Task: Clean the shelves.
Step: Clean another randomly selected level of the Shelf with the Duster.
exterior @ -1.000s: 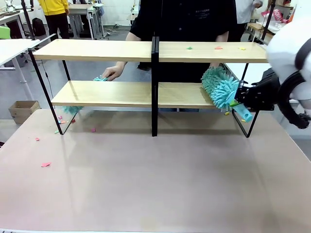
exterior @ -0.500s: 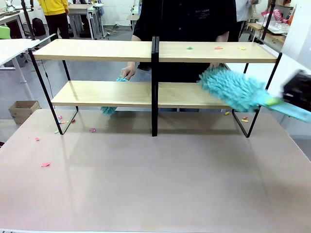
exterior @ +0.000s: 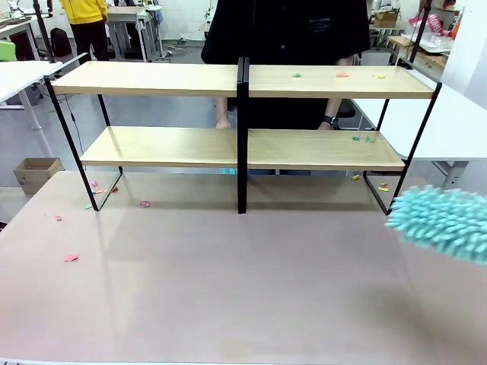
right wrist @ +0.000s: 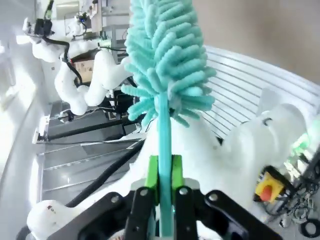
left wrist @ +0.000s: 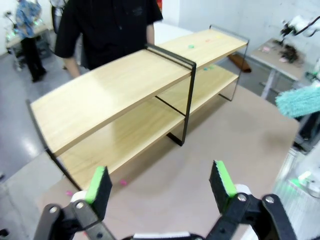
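- Standing across the far part of the table (exterior: 228, 289), the shelves (exterior: 152, 78) were a two-tier rack of light wooden boards on a thin black frame, with a black centre post at mid-width.
- Small coloured paper scraps (exterior: 342, 74) lay on the right half of the top board, and a few more sat on the right end of the lower board.
- More scraps (exterior: 71, 258) were scattered on the table near the rack's left foot and by its right foot.
- A person (exterior: 289, 30) in a black top stood just behind the rack, with both hands low behind the lower board.
- A teal fluffy duster (exterior: 445, 220) showed blurred at the front view's right edge, in front of and below the rack's right end and apart from it.
- The right gripper (right wrist: 165, 175) was clamped tight on the duster's (right wrist: 165, 55) thin handle, and the fluffy head rose straight beyond the green pads (right wrist: 176, 167).
- The left gripper (left wrist: 160, 182) was spread wide and held nothing.
- From the left wrist, the shelves (left wrist: 115, 95) lay ahead of those fingers and well apart, seen at a slant, with bare table between.
- The duster's head (left wrist: 300, 100) showed at that view's right edge, past the rack's far end.
- A cardboard box (exterior: 36, 173) sat on the floor left of the table.
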Controlling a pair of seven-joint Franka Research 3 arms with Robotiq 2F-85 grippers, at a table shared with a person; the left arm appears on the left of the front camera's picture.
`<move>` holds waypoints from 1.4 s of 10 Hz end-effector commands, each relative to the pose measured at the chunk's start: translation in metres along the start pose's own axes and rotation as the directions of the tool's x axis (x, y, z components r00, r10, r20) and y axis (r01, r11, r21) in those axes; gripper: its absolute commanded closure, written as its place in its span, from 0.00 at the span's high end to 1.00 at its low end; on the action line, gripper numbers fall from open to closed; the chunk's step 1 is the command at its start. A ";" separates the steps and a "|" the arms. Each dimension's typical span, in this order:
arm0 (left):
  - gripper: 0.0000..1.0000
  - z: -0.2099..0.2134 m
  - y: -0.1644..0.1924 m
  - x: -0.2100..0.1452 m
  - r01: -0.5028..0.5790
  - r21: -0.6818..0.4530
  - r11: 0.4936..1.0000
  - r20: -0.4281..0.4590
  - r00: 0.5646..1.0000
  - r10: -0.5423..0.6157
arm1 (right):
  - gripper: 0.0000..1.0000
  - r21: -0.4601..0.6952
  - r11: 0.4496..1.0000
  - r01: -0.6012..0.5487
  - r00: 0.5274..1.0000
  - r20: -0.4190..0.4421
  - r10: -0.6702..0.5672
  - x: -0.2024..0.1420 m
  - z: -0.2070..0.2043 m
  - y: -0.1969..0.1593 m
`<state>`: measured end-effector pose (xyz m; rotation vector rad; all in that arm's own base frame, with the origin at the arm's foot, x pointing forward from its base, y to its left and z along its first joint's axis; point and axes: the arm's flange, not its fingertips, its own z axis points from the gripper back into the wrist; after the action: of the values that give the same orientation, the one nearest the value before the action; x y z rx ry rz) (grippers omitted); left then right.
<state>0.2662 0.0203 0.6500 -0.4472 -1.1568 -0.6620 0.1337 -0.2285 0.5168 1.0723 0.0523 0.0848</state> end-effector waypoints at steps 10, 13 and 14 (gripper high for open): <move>1.00 -0.001 0.000 0.000 -0.001 -0.003 1.000 -0.004 1.000 0.001 | 0.12 -0.139 0.979 -0.152 0.988 0.017 0.155 0.071 -0.035 0.048; 1.00 -0.001 0.000 0.000 -0.001 -0.003 1.000 -0.004 1.000 0.001 | 0.12 -0.215 0.969 -0.125 0.981 0.116 0.153 0.137 -0.112 0.070; 1.00 -0.001 0.000 0.000 -0.001 -0.003 1.000 -0.004 1.000 0.001 | 0.12 -0.249 0.964 -0.093 0.973 0.184 0.141 0.156 -0.132 0.075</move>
<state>0.2666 0.0202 0.6494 -0.4480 -1.1552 -0.6620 0.2686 -0.0842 0.5209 0.8681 -0.1380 0.1520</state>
